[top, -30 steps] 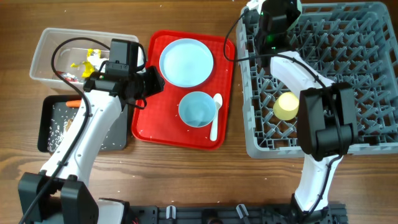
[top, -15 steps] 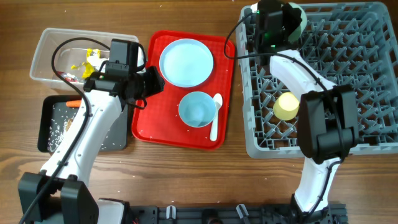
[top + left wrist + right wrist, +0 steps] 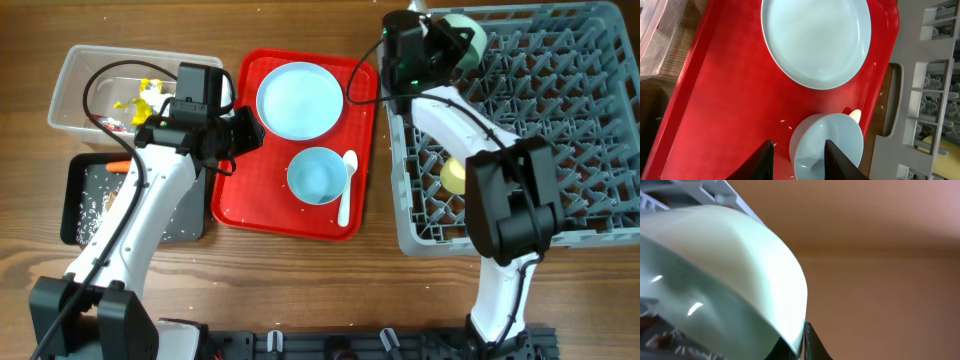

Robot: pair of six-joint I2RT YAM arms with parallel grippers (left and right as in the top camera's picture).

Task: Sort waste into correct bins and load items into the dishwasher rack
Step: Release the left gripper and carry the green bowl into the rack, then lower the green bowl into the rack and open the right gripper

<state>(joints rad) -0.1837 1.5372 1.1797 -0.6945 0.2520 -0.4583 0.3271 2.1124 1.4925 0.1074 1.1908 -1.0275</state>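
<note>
From above, the right gripper [image 3: 447, 42] has turned at the far corner of the dishwasher rack [image 3: 560, 130], tipping the held bowl [image 3: 472, 32] on edge over the pegs. The yellow cup [image 3: 455, 175] already lies in the rack. The left gripper [image 3: 255, 130] hovers over the red tray [image 3: 240, 195], where the plate [image 3: 300, 100], second bowl [image 3: 318, 175] and spoon [image 3: 346, 190] wait. Its wrist view shows jaws part-spread and empty above that second bowl [image 3: 827, 145]. The right wrist view shows the jaws pinched on the held bowl [image 3: 730, 270] at its rim. I'd say release is close.

Brown wooden tabletop [image 3: 300, 290]. Clear tub [image 3: 66, 80] at 10 o'clock; black tray [image 3: 72, 225] at 8, just beside it. Red tray [image 3: 240, 205] near centre. Grey rack [image 3: 412, 232] at 3.
</note>
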